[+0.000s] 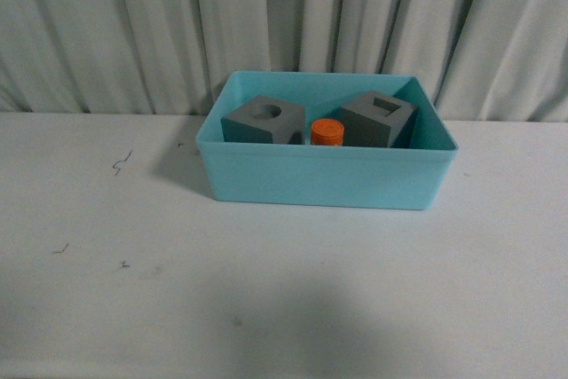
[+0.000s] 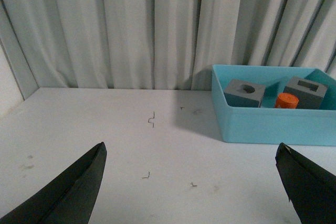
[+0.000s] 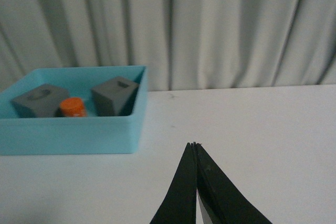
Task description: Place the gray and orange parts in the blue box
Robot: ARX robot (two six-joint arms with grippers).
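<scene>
Parts all sit inside blue box [image 1: 324, 179]: round-recess gray cube [image 1: 264, 121] at left, orange cylinder [image 1: 327, 132] between, square-recess gray cube [image 1: 379, 119] at right. Left gripper [image 2: 191, 182] spread wide, empty, above table [image 1: 266, 290]. Right gripper [image 3: 195, 148] fingertips pressed together, holding nothing.

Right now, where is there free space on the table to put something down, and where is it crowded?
The table is bare in front of the box and to both its sides, apart from small dark marks at the left. Inside the box it is crowded: the orange cylinder sits between the two cubes, leaving only narrow gaps.
</scene>
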